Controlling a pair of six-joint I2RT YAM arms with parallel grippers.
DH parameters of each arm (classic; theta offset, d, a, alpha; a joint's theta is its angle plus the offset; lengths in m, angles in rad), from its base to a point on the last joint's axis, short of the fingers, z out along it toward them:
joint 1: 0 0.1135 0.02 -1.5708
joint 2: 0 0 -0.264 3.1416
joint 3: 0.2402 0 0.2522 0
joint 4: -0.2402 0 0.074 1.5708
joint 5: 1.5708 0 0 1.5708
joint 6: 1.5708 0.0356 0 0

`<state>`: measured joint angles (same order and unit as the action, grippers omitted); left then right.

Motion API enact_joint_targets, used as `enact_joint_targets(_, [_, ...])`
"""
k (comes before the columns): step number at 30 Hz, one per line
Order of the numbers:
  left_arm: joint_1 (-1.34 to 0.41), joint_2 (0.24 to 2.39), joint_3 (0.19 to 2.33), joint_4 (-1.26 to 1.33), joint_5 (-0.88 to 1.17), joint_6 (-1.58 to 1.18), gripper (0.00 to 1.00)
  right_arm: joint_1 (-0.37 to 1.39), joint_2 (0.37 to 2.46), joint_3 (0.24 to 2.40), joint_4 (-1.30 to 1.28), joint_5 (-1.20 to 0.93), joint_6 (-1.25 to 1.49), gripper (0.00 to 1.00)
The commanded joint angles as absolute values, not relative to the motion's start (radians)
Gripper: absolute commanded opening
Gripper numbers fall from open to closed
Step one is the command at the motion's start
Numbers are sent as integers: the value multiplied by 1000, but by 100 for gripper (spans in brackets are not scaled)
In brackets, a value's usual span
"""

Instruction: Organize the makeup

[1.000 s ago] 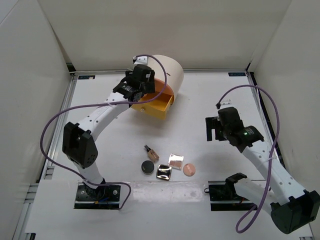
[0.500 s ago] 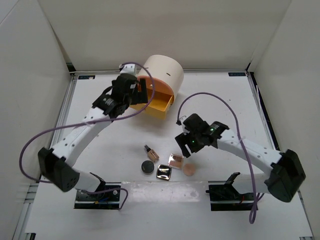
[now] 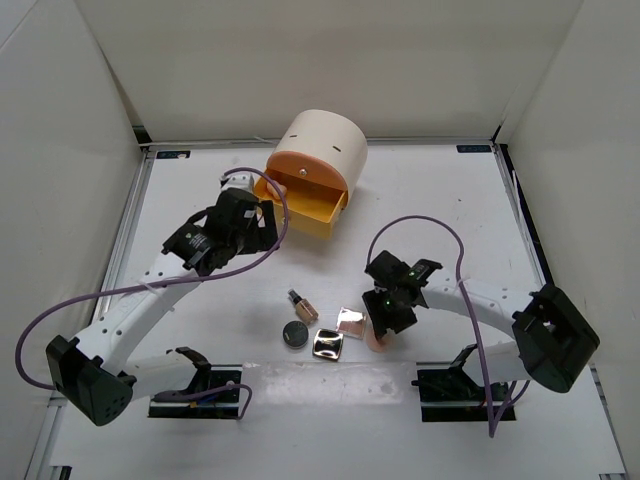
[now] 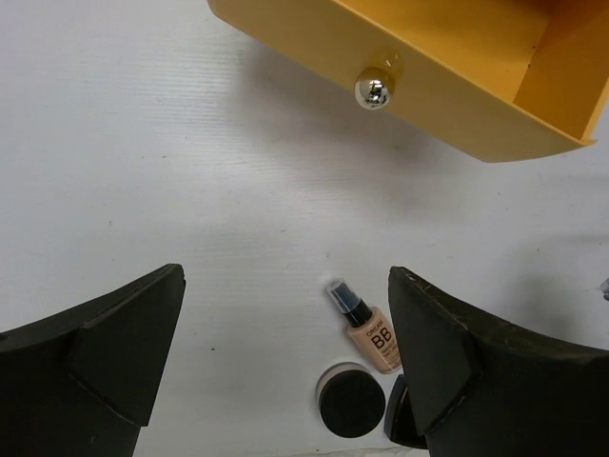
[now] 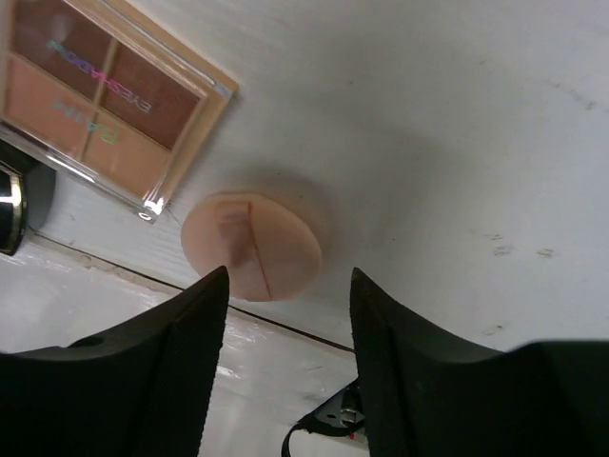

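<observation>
The makeup lies in a loose cluster near the front of the table. It includes a BB cream bottle, a black round compact, a shiny square compact, a clear-cased eyeshadow palette and a peach puff. My right gripper hangs open low over the puff, which lies just past its fingertips with nothing between them. My left gripper is wide open and empty above bare table, between the drawer and the cluster.
A cream cylinder stands at the back, its orange drawer pulled out toward the left gripper, with a shiny knob on the front. White walls close in the table on three sides. Purple cables loop off both arms.
The left arm has drawn back from the drawer toward the near left, its jaws opening wide. The right arm swung in from the right and came down over the puff, jaws narrowing.
</observation>
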<state>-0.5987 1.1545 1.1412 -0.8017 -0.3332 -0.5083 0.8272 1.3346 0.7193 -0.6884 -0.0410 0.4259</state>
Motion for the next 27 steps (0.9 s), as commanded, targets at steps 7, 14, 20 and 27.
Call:
enact_joint_targets(7, [-601, 1141, 1204, -841, -359, -522, 98, 865, 1335, 643, -558, -52, 494, 28])
enact_joint_targets(14, [-603, 1135, 1239, -853, -388, -505, 98, 865, 1326, 730, -625, 80, 448, 0])
enact_joint_targets(20, [-585, 1117, 1184, -828, -396, -514, 98, 841, 1258, 1061, -798, 368, 338, 4])
enact_joint_targets(27, [-543, 1080, 1043, -706, -288, -514, 98, 828, 1442, 1454, -589, 233, 31, 5])
